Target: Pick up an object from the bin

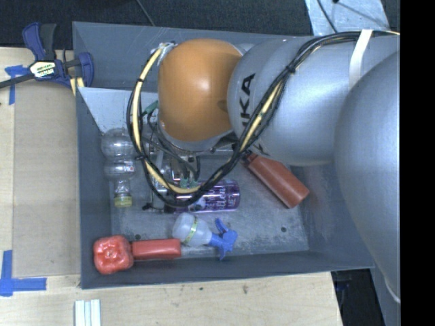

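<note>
The arm [306, 94] hides the upper end of the brown tube [280, 182] and perhaps half of the purple can [228, 196].

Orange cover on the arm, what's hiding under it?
A purple thing pokes out beside the gripper. Whatever else lies under the cover is hidden.

We take this for a robotics lab. A big silver arm [319, 94], with yellow and black cables [138, 114] strapped along it, reaches into a grey metal bin [92, 202]. In the bin we see unrelated odds and ends lying loose: a clear bottle [117, 156], a red toy [111, 254], a brown tube [279, 179], a blue plastic piece [224, 240].
</note>
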Robot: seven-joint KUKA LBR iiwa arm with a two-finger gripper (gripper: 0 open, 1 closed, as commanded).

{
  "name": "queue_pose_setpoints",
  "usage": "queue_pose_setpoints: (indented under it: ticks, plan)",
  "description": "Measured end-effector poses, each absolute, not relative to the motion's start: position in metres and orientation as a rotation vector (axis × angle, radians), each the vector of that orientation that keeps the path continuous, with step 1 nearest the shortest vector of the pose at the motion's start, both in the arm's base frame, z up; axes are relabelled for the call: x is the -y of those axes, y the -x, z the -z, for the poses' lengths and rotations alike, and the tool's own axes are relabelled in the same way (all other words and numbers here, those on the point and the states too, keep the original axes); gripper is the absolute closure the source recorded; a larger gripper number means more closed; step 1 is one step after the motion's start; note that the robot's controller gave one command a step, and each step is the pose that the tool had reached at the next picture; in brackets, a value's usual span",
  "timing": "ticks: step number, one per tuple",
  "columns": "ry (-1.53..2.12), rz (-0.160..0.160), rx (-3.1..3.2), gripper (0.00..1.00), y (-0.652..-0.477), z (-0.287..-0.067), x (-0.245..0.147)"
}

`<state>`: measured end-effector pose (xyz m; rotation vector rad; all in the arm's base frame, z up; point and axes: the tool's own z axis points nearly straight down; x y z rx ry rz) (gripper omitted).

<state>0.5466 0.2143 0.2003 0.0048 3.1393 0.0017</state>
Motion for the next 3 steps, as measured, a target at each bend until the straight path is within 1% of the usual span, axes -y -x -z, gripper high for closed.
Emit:
queue_pose_setpoints:
  ticks: [1,2,3]
  plan:
    - [-0.005,-0.002,-3.139,0.0,-0.547,-0.2,-0.214]
    - [0.047,0.002,-3.144,0.0,-0.535,-0.251,-0.199]
    - [0.068,-0.003,-3.134,0.0,-0.545,-0.291,-0.194]
